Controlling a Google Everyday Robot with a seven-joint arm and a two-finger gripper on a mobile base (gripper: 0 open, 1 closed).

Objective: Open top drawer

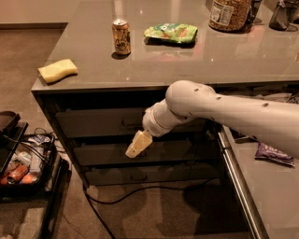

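Observation:
The top drawer is the tallest of three grey fronts under the counter. It sits flush with the cabinet, and its small dark pull handle is partly covered by my white arm. My gripper points down and to the left, just below that handle and in front of the second drawer front. I see nothing held in it.
On the counter are a soda can, a green snack bag, a yellow sponge and a jar. A white-sided drawer with a purple packet stands open at right. A black cart is at left, and a cable lies on the floor.

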